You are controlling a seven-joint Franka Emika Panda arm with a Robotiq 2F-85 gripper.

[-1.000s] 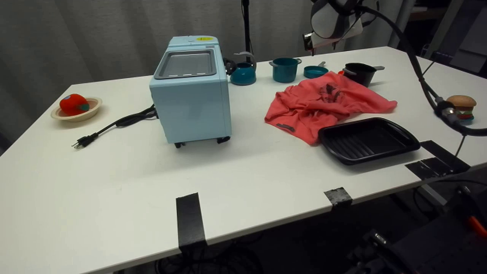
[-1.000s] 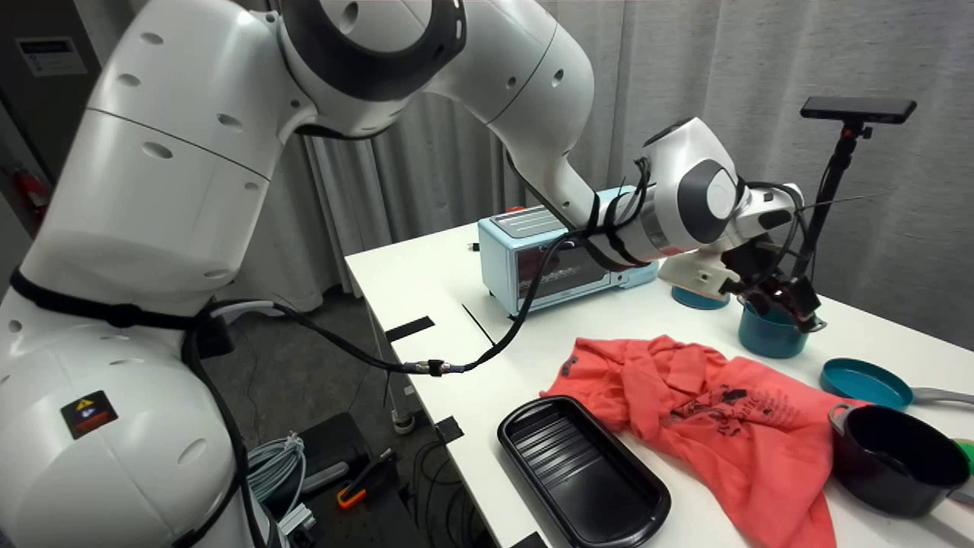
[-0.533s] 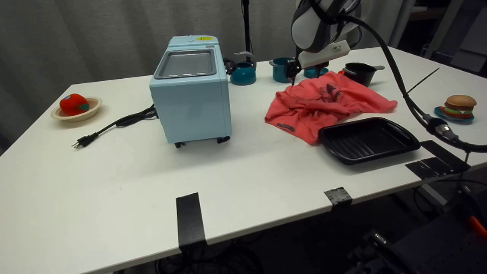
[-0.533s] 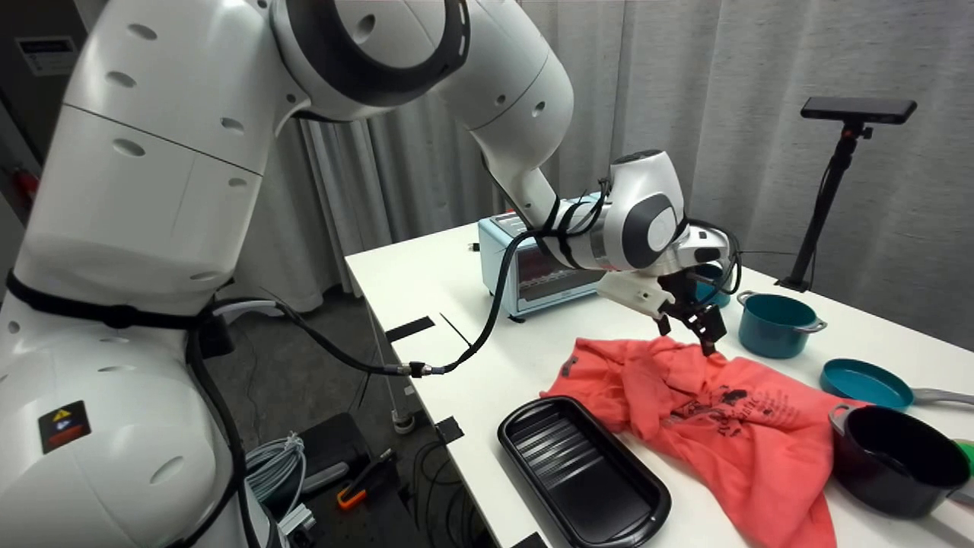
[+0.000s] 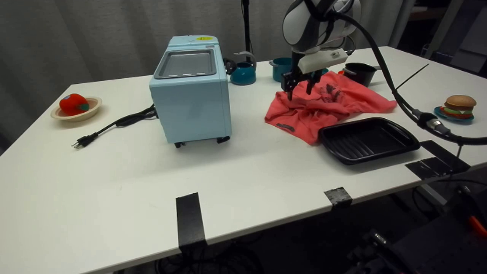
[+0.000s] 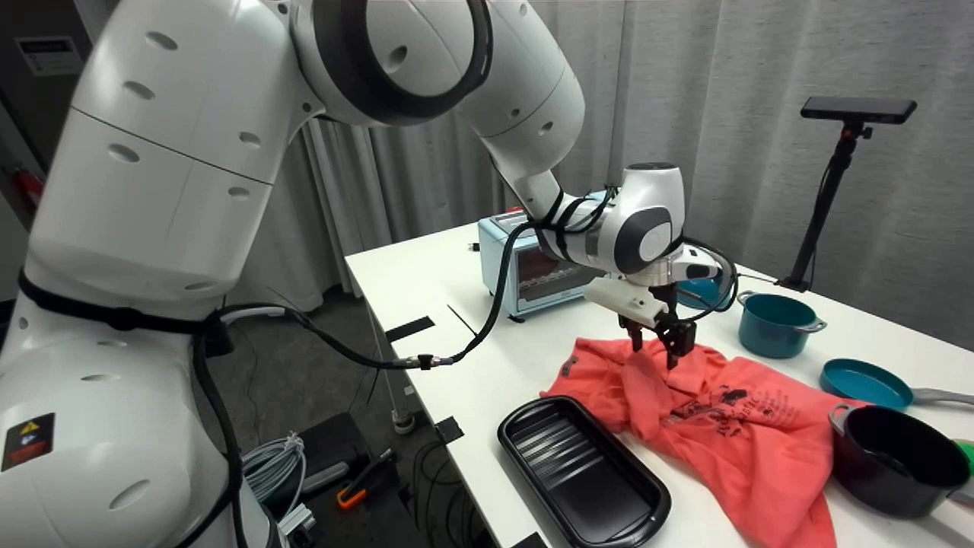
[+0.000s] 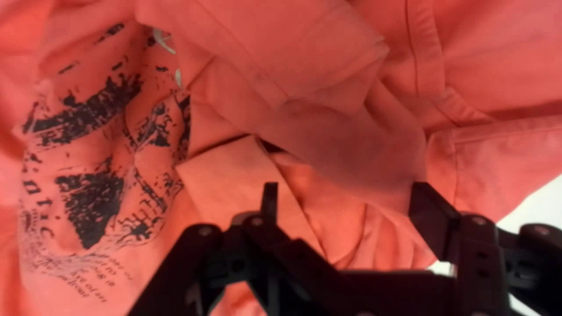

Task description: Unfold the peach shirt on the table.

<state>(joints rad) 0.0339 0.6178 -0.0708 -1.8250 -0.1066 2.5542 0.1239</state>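
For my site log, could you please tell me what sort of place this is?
Probably a robotics lab: a white robot arm, a camera-like device on a stand, and grey curtains behind the table.

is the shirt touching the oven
Apart: in an exterior view, a strip of white table shows between the shirt and the oven.

Shirt (image 6: 715, 426): peach-coral, marked with black print (image 7: 90, 197), part blotches, part lettering. Pincer (image 7: 344, 204): black. Bench (image 5: 125, 182): white, black tape strips (image 5: 190, 219) along one edge. Near that taped edge, tray (image 6: 586, 472): black, parallel ridges over part of its floor. Towards the opposite edge, pot (image 6: 775, 335), kettle (image 5: 243, 75) and pan (image 6: 864, 384): teal. Toaster oven (image 5: 192, 108): pale blue, yellow label (image 5: 204, 39). Near a corner, bowl (image 5: 78, 118): cream.
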